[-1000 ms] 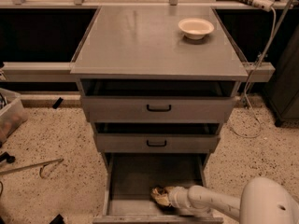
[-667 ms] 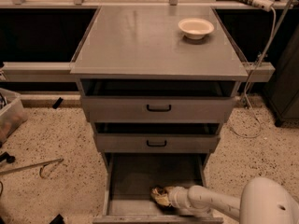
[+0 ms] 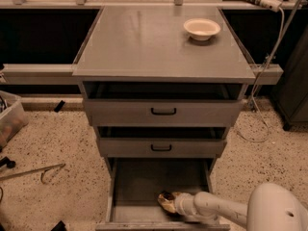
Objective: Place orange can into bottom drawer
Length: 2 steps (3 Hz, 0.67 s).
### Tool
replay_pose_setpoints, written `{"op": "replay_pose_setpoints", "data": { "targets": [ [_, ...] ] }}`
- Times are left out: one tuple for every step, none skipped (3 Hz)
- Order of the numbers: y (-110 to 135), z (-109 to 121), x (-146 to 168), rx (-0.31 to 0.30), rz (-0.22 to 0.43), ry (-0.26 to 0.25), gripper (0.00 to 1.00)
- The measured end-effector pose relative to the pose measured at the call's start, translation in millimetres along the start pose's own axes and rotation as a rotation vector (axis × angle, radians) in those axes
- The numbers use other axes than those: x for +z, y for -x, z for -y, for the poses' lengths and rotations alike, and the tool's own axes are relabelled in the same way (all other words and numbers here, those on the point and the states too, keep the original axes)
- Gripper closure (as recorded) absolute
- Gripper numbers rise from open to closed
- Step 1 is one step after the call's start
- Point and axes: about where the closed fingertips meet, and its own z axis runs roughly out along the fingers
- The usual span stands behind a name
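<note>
Camera view: in the lower middle of the frame, the small shiny wrinkled orange-gold can [image 3: 165, 200] is inside the open grey metal bottom drawer [image 3: 139, 183], at the tip of the white arm's gripper [image 3: 173, 203]. I cannot tell whether the gripper clamps it. The can looks light, thin-walled, easily dented and slick, so its mid-sides seem the best hold.

A grey cabinet top [image 3: 144, 42] carries a single cream bowl [image 3: 201, 29] near its 1 o'clock corner. Below it, the pulled-out bottom drawer [image 3: 144, 182] holds the orange can [image 3: 165, 199] at about 5 o'clock, close to the front edge, with the gripper [image 3: 172, 203] right against it. On the speckled floor [image 3: 62, 143], a hooked metal rod [image 3: 33, 171] lies at the cabinet's 8 o'clock and a plastic bin [image 3: 12, 119] at 9 o'clock
</note>
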Motion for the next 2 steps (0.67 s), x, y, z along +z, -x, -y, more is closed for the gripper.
{"op": "replay_pose_setpoints", "data": {
  "targets": [
    [0.0, -0.1, 0.1, 0.000, 0.000, 0.000, 0.00],
    [0.0, -0.1, 0.1, 0.000, 0.000, 0.000, 0.00]
  ]
}}
